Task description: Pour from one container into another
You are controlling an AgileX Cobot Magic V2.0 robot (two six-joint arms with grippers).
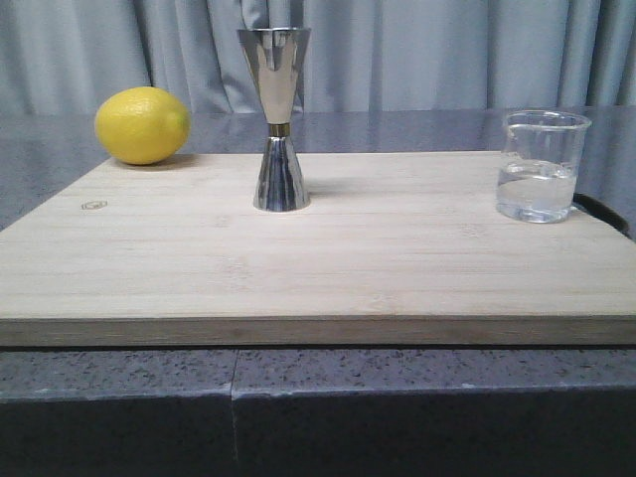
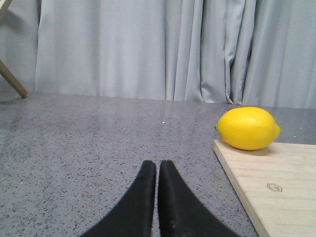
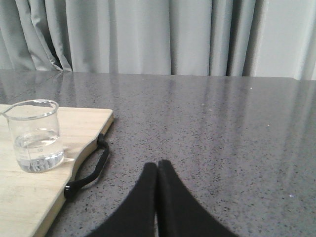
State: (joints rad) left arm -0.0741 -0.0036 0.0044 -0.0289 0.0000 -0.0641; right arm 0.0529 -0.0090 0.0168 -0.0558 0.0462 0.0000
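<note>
Two things matter here: the small glass beaker (image 1: 542, 166) and the tall shiny jigger (image 1: 275, 117). The beaker has some clear liquid in it, near halfway up. It stands on the wooden board (image 1: 318, 258), near the board's right edge. Seen from the right gripper (image 3: 157, 168), it sits ahead and off to the left, well apart from the tips. The jigger stands upright farther left, near the middle of the board, and neither wrist camera shows it.

The right gripper's two black tips are pressed together and hold nothing. The left gripper (image 2: 157, 168) is the same, tips together and empty, over the bare counter.

I think the first job is picking up the beaker. The right gripper is nearer, so it should spread its tips, move in level and squeeze the glass gently. Glass is slippery, so a tilt could spill.

A yellow lemon (image 1: 142, 125) rests at the board's far left corner. A black strap (image 3: 90, 170) hangs off the board's right edge. The board lies on a dark speckled counter (image 3: 222, 128). Grey curtains (image 1: 447, 50) hang behind.
</note>
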